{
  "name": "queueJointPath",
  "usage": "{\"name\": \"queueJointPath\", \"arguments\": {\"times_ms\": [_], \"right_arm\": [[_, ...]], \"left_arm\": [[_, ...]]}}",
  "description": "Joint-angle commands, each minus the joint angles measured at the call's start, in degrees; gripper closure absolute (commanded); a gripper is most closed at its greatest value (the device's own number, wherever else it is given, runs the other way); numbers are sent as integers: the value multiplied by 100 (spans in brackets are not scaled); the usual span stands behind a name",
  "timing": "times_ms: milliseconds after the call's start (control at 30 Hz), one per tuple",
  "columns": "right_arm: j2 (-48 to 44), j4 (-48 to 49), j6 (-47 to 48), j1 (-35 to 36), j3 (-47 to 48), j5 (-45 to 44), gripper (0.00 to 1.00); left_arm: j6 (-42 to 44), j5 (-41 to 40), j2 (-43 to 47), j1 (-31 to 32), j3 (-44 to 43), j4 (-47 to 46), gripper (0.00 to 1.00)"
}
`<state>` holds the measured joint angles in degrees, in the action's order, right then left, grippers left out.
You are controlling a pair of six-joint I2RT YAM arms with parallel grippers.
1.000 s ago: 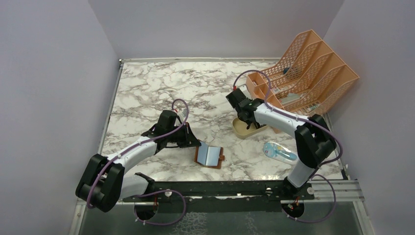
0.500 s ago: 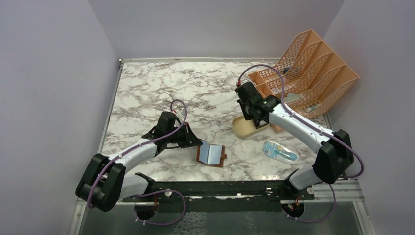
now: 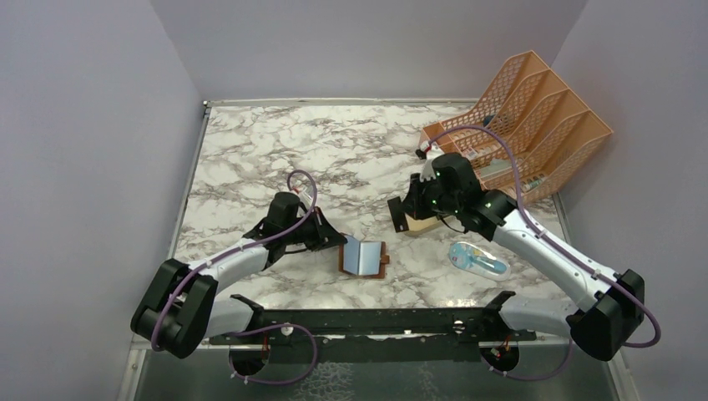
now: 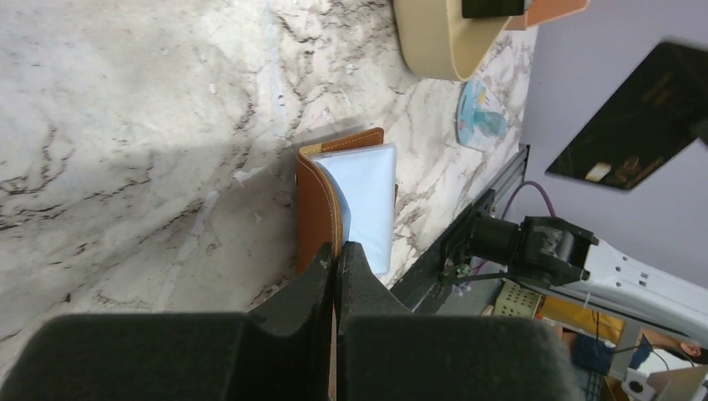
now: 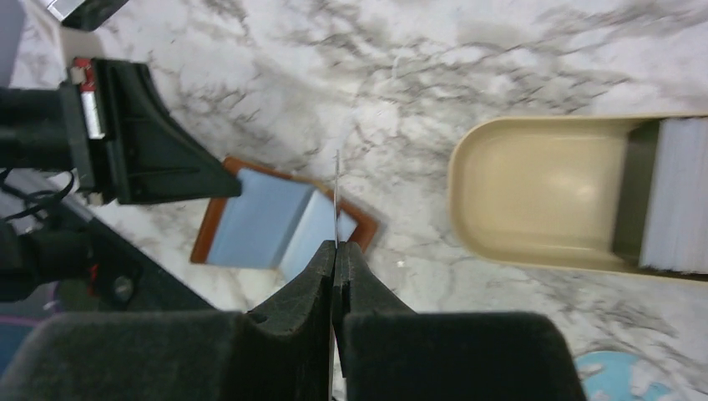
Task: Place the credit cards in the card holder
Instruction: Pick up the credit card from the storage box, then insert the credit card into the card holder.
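Observation:
The brown card holder point(image 3: 364, 259) lies open on the marble table, greyish clear sleeves up. My left gripper point(image 3: 338, 243) is shut on its left cover; in the left wrist view the fingertips point(image 4: 336, 253) pinch the brown leather edge point(image 4: 317, 200). My right gripper point(image 3: 399, 215) is in the air between the tan tray and the holder. It is shut on one thin credit card, seen edge-on in the right wrist view point(image 5: 336, 188) above the holder point(image 5: 267, 219). More pale cards point(image 5: 680, 196) stand on edge at one end of the tan tray point(image 5: 534, 188).
The tan oval tray point(image 3: 426, 224) is half hidden under my right arm. A blue-and-clear packet point(image 3: 477, 259) lies to the right of the holder. The orange mesh file rack point(image 3: 526, 117) stands at the back right. A black rail runs along the near edge.
My right arm has swung from the tray toward the near left, carrying a card over to the holder. The holder has shifted slightly right in my left gripper.

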<state>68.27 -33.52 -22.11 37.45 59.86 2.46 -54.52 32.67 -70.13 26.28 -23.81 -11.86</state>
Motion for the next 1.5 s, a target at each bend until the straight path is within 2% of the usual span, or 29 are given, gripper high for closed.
{"name": "queueJointPath", "arguments": {"times_ms": [0,133,500,800,1100,1400,1467], "right_arm": [[-294,1238,-991,47,-813,1354,99],[-305,2004,-1608,103,-1431,1867,99],[373,3082,-2412,480,-2102,2141,99],[891,2834,-2588,744,-2087,1648,99],[775,2708,-2534,744,-2547,1131,99],[878,3539,-2931,746,-2774,1542,99],[909,3661,-2999,745,-2770,1563,99]], "left_arm": [[272,-390,-79,9,87,176,100],[343,-502,-88,8,178,234,100],[509,-607,-242,14,187,366,100],[644,-601,-308,19,185,449,100],[960,-924,-285,13,128,847,100],[1057,-946,-413,19,94,913,100],[1055,-945,-412,17,101,919,96]]}}
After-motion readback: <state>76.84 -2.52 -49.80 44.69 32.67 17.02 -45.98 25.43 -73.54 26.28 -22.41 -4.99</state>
